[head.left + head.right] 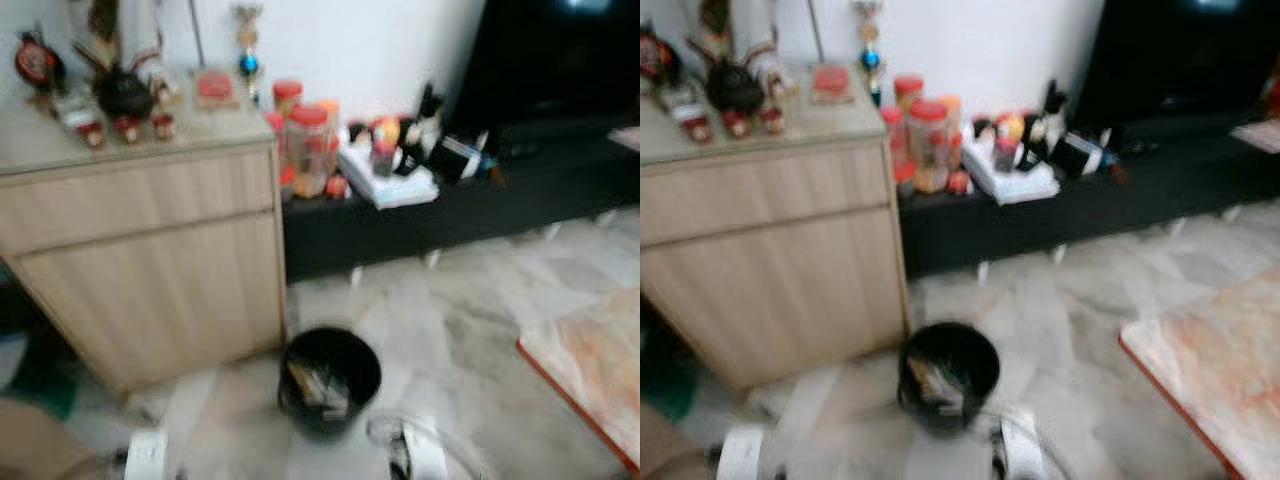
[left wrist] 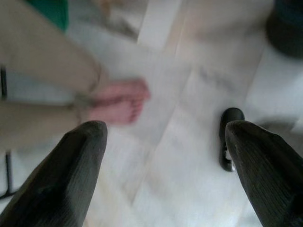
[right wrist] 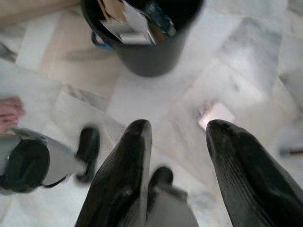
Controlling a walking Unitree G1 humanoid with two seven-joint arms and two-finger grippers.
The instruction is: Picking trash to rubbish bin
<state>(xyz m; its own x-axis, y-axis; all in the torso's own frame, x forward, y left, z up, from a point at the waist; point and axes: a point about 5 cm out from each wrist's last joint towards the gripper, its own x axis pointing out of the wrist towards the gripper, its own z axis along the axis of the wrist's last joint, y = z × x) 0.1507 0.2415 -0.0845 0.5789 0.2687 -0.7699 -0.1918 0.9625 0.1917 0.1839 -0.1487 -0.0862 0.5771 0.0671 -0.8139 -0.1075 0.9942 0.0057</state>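
1. Nearest to me, my left gripper (image 2: 165, 165) hangs over pale marble floor (image 2: 180, 94), its two dark fingers spread wide and holding nothing. A person's bare feet (image 2: 120, 101) lie beyond its fingertips.
2. Beside the black rubbish bin (image 1: 328, 380), on its left, stands a light wooden cabinet (image 1: 150, 260) with ornaments on top.
3. That bin sits on the floor just ahead of me, paper and card scraps (image 3: 130, 23) inside it.
4. My right gripper (image 3: 177, 137) hovers just short of the bin, fingers parted and empty.
5. Right of the bin, an orange-edged table stands on the floor.
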